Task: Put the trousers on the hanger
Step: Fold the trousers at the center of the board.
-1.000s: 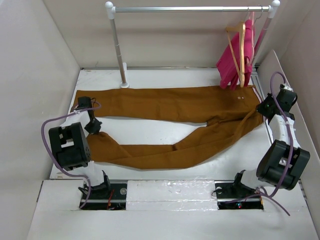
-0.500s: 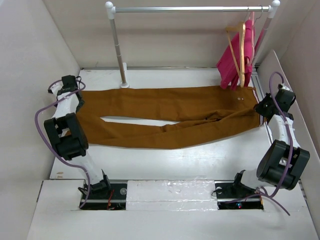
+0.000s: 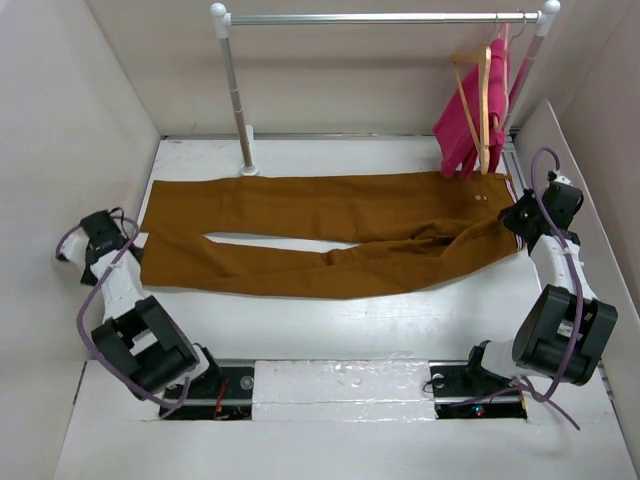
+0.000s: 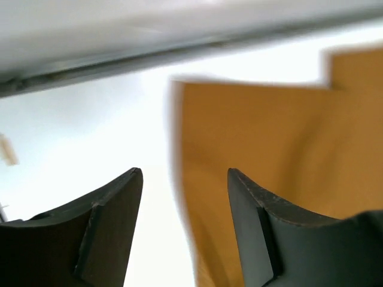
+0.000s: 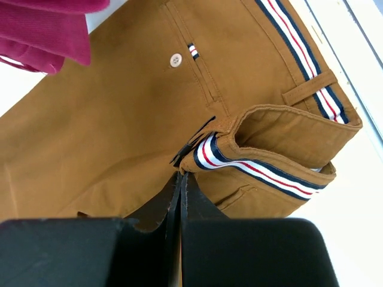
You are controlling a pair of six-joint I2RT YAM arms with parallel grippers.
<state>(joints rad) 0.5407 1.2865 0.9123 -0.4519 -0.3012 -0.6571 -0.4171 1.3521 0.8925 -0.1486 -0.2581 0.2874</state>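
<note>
White tabletop, walled on three sides; we list what it bears.

- Trousers: rust-brown, laid flat across the table, legs towards the left, waist towards the right. The striped inner waistband is turned up at the right end.
- Hanger: tan wood, hooked on the rail at its right end, against a pink garment. The trousers are not on it.
- Left gripper: fingers spread, nothing between them, near the leg hems at the table's left edge.
- Right gripper: fingers pressed together, tips against the folded waistband. We cannot tell whether any cloth is caught.
</note>
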